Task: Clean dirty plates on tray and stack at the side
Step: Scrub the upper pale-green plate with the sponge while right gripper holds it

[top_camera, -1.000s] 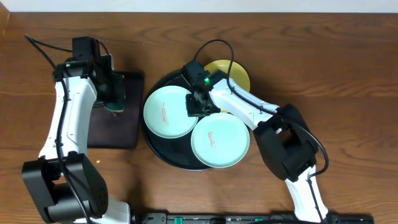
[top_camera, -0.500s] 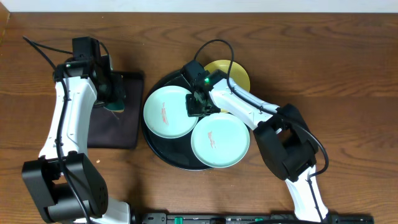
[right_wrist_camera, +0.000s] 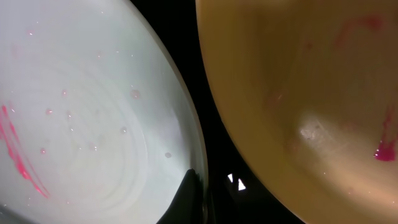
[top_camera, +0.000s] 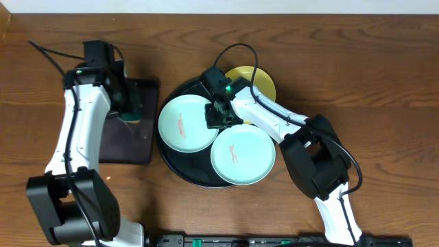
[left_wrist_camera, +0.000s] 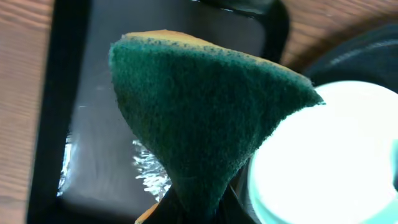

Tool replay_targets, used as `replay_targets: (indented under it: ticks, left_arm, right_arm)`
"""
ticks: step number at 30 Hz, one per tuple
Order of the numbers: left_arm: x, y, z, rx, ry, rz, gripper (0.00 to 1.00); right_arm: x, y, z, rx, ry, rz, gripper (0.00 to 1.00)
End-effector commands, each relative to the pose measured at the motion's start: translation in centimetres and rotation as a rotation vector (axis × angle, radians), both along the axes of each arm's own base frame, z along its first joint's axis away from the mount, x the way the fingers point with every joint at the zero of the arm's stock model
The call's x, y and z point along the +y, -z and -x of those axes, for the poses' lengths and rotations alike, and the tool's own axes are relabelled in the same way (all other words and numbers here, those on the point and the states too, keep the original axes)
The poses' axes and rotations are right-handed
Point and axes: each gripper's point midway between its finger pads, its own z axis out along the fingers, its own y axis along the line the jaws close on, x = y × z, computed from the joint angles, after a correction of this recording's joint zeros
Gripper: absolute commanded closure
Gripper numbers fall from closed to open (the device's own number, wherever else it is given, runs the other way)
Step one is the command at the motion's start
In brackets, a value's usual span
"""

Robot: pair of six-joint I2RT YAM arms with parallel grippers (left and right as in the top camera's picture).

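The round black tray (top_camera: 180, 171) holds two mint-green plates, one on the left (top_camera: 182, 123) and one at the front right (top_camera: 241, 155), both with red smears. The yellow plate (top_camera: 259, 77) lies at the back, partly under my right arm. My right gripper (top_camera: 218, 116) is shut on the left mint plate's right rim. The right wrist view shows a fingertip (right_wrist_camera: 198, 202) on that plate (right_wrist_camera: 81, 118), with the smeared yellow plate (right_wrist_camera: 311, 87) beside it. My left gripper (top_camera: 129, 107) is shut on a green sponge (left_wrist_camera: 199, 112), held above the rectangular tray.
A smaller rectangular black tray (top_camera: 127, 144) lies left of the round tray, and shiny wet patches (left_wrist_camera: 149, 174) show on it in the left wrist view. The left mint plate's edge (left_wrist_camera: 329, 162) sits just right of the sponge. Bare wooden table lies all around.
My left gripper with the sponge has shifted slightly right, toward the round tray. The right arm and the plates have not moved.
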Motion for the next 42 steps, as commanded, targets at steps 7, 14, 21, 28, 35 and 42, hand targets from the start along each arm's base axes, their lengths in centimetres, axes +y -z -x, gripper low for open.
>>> replay_targets:
  ticks: [7, 14, 21, 28, 35, 42]
  left_arm:
    - [-8.7, 5.1, 1.3, 0.121, 0.076, 0.029, 0.93]
    - [-12.1, 9.6, 2.0, 0.217, 0.084, 0.024, 0.93]
    - [-12.5, 11.1, 2.5, 0.262, 0.045, 0.035, 0.93]
    - [-16.3, 10.6, 3.2, 0.269, 0.34, 0.23, 0.93]
    - [-7.6, 10.7, 1.4, 0.203, -0.096, -0.168, 0.93]
    - [-9.5, 11.0, 2.0, 0.234, -0.038, -0.095, 0.93]
  right_arm:
    - [-0.5, 1.7, 0.7, 0.035, -0.034, 0.03, 0.99]
    - [-0.6, 1.7, 0.7, 0.035, -0.034, 0.031, 0.99]
    - [-0.6, 1.7, 0.7, 0.035, -0.034, 0.031, 0.99]
    - [-0.5, 1.7, 0.7, 0.034, -0.034, 0.03, 0.99]
    - [-0.6, 1.7, 0.7, 0.034, -0.034, 0.031, 0.99]
    - [-0.5, 1.7, 0.6, 0.031, -0.034, 0.028, 0.99]
